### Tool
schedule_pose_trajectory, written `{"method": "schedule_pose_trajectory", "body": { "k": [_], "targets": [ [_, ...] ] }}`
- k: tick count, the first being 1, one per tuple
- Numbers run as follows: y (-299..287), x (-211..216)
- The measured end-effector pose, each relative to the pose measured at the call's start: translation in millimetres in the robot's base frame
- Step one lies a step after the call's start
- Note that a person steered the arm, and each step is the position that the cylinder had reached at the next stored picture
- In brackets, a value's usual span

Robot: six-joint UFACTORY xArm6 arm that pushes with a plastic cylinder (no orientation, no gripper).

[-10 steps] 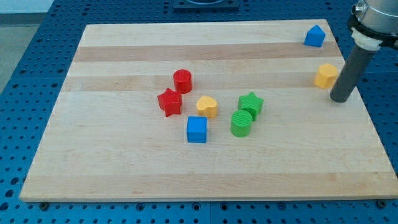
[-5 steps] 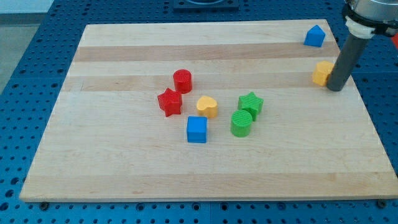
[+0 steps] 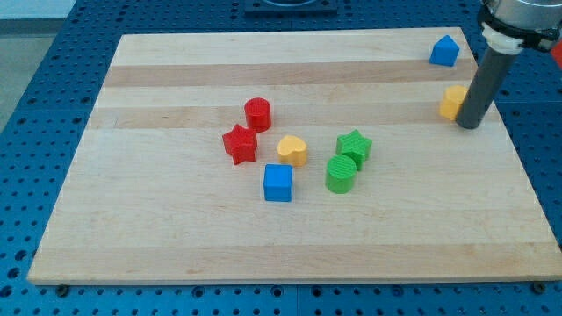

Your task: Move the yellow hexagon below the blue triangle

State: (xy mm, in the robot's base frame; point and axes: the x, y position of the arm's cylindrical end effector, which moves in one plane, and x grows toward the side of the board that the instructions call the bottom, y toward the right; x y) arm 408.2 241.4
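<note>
My tip (image 3: 470, 125) is the bottom end of a plain dark rod. It has nothing to open or shut, so it can only push. It sits on the view's right side of the yellow plastic hexagon block (image 3: 452, 103), touching it or just beside it, and the rod hides part of that block. The yellow hexagon is near the right edge of the light wooden board (image 3: 176, 237), a little below the small blue plastic triangle block (image 3: 444, 51) in the top right corner.

I think the job is almost done. To do it well I should push softly toward the view's left, only a bit, so the hexagon lines up under the triangle. Pushing off its middle could spin it away.

The blocks look hard, with smooth faces. The board is smooth with pale stripes of wood grain, so blocks should slide easily.
</note>
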Motion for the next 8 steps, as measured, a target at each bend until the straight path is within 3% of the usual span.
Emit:
{"method": "schedule_pose_trajectory", "body": {
  "k": [8],
  "targets": [
    [-8, -20]
  ]
}}
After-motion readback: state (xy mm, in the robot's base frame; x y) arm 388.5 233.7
